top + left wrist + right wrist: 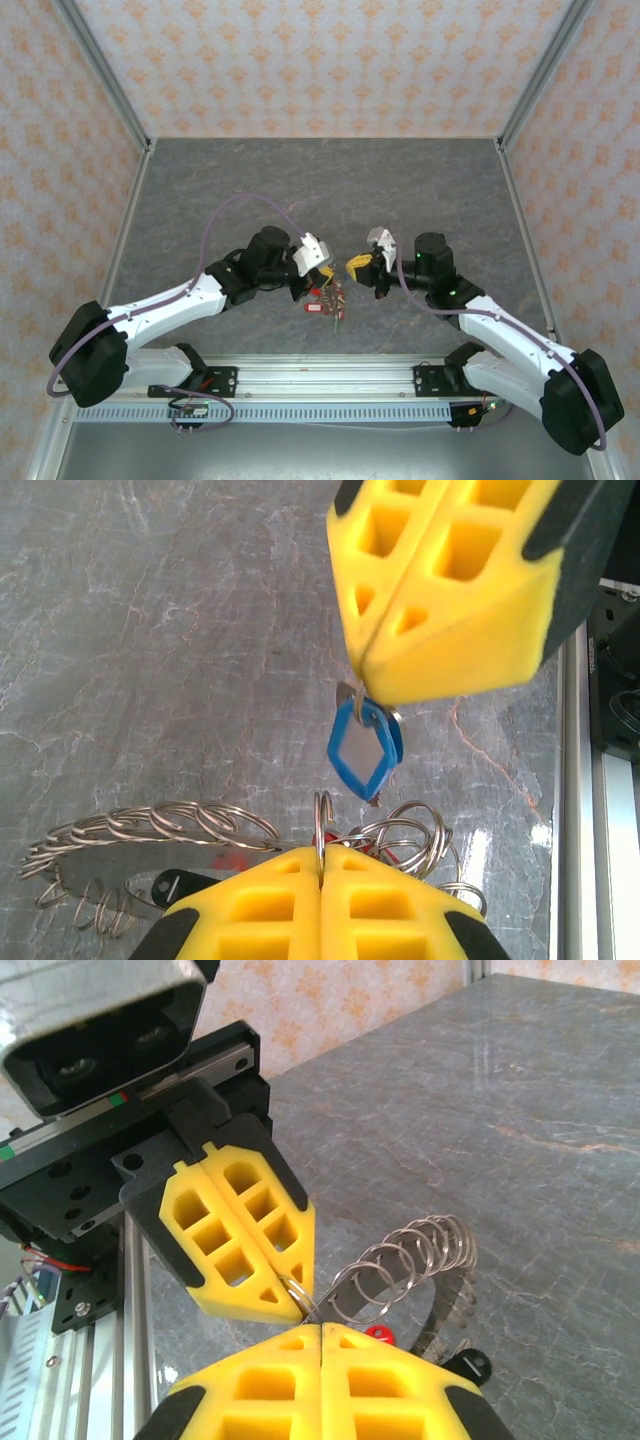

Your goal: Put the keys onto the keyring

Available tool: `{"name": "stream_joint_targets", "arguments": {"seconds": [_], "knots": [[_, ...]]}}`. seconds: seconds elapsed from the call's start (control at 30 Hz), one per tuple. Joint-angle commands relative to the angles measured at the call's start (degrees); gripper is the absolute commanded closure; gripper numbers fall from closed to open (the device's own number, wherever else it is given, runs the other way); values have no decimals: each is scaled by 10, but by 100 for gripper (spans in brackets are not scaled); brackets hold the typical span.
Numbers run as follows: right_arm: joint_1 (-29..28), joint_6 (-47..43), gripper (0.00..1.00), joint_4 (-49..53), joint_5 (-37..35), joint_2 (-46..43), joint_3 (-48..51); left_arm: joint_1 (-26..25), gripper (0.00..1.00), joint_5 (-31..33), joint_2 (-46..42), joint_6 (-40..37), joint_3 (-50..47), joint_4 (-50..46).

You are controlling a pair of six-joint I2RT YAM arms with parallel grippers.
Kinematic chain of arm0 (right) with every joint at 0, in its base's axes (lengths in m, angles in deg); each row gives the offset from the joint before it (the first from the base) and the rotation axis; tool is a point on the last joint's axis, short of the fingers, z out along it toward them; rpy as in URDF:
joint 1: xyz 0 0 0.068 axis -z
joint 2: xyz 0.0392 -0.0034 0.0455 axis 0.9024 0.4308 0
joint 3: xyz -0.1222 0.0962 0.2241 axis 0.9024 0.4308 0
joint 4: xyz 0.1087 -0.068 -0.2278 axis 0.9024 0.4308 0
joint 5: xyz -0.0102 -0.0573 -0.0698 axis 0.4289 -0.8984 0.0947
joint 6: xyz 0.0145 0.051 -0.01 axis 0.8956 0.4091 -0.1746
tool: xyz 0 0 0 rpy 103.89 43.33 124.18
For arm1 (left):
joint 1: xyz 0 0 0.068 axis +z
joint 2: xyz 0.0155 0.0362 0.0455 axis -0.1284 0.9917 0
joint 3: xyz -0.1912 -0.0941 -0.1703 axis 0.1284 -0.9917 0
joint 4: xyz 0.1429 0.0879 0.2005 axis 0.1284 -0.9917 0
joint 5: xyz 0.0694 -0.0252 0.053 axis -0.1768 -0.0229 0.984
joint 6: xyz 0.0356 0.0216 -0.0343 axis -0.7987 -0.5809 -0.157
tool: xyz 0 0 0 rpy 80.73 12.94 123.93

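Observation:
The keyring (110, 858), a flat grey band strung with several small wire rings, hangs low between my two grippers; it also shows as a cluster (331, 298) over the table. My left gripper (322, 854) is shut on one small wire ring of the keyring (410, 1255). My right gripper (362, 676) is shut on a key with a blue tag (364, 748), which hangs just above that ring. Both grippers meet tip to tip: the left gripper (298, 1298) stands about level with my right gripper (322, 1328). A red tag (378, 1334) and a black tag (470, 1365) hang on the keyring.
The grey stone-patterned table top (320, 190) stretches behind the arms. An aluminium rail (320, 372) runs along the near edge. Patterned walls (320, 60) enclose the back and sides.

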Motion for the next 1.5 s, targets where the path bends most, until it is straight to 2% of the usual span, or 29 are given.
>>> {"name": "stream_joint_targets", "arguments": {"seconds": [0.0, 0.33, 0.6, 1.1, 1.47], "knots": [[-9, -20, 100, -4, 27, 7, -24, -8, 100, -15, -2, 2, 20, 36], [-42, -27, 100, -24, 13, 38, -36, -8, 100, -15, -4, 2, 21, 34], [-45, -18, 100, -50, -20, 55, -42, -9, 100, -21, -3, -3, 20, 30], [-46, 2, 100, -73, -23, 59, -37, -10, 100, -25, -3, -5, 22, 28], [-46, 15, 100, -19, -109, 68, -55, -13, 100, -28, -1, -12, 24, 28]]}}
